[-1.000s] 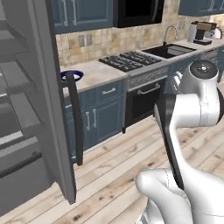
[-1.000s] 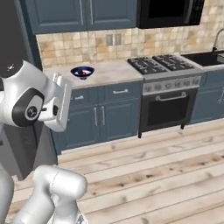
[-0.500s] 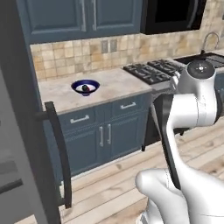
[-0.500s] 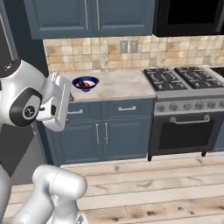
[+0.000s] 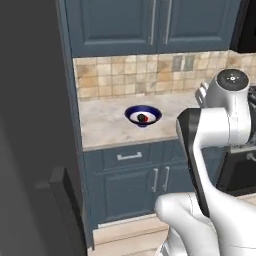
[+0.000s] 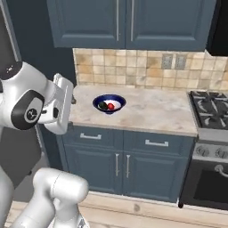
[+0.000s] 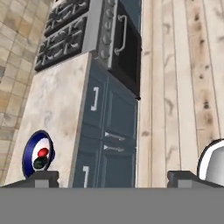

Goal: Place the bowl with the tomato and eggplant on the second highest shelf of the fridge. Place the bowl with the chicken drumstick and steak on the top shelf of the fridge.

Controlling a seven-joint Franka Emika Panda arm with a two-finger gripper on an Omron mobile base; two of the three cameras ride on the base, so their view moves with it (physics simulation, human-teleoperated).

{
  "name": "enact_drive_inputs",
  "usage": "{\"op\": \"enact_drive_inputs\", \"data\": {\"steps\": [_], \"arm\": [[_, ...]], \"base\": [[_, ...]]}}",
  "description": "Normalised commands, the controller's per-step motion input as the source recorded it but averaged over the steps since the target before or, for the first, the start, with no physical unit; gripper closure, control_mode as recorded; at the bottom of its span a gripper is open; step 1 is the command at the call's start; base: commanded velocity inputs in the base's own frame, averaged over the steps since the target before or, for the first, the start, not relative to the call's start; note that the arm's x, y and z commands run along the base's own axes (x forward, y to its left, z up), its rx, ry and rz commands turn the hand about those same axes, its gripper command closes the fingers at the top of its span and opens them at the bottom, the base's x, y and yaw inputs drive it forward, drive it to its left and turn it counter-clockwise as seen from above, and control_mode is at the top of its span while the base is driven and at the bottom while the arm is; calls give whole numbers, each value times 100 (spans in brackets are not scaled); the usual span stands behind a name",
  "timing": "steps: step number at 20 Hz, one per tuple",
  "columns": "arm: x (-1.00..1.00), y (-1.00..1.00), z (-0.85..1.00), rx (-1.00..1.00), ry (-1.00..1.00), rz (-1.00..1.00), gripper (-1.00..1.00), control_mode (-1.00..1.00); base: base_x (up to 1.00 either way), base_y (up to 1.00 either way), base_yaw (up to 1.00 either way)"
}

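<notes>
1. Bowl (image 5: pixel 142 115) first: you have the blue one with the white inside sitting on the pale stone counter (image 5: pixel 107 127), out in front of the arm (image 5: pixel 215 120) and apart from the hand.
2. You can see the tomato (image 6: pixel 111 106) and the eggplant (image 6: pixel 103 105) lying side by side inside it, touching or nearly so.
3. Your gripper (image 7: pixel 113 177) has its two dark fingertips (image 7: pixel 41 176) spread wide, with nothing between them.
4. Looking along the hand, you find the bowl just beyond the one fingertip, off to that side, not between the two.
5. Ahead of your hand run the blue cabinet doors (image 7: pixel 111 127) and drawers, then the oven (image 7: pixel 124 52) and the gas hob (image 7: pixel 65 30) farther on, with the wooden floor (image 7: pixel 175 87) along the other side.
</notes>
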Motion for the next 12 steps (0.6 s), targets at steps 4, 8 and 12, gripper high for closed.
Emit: {"op": "enact_drive_inputs", "data": {"steps": [4, 8, 12], "arm": [[0, 0, 0, 0, 0, 0, -100, 100], [0, 0, 0, 0, 0, 0, -100, 100], [0, 0, 0, 0, 0, 0, -100, 100]], "base": [[100, -16, 38], [100, -25, 28], [75, -48, 12]]}}
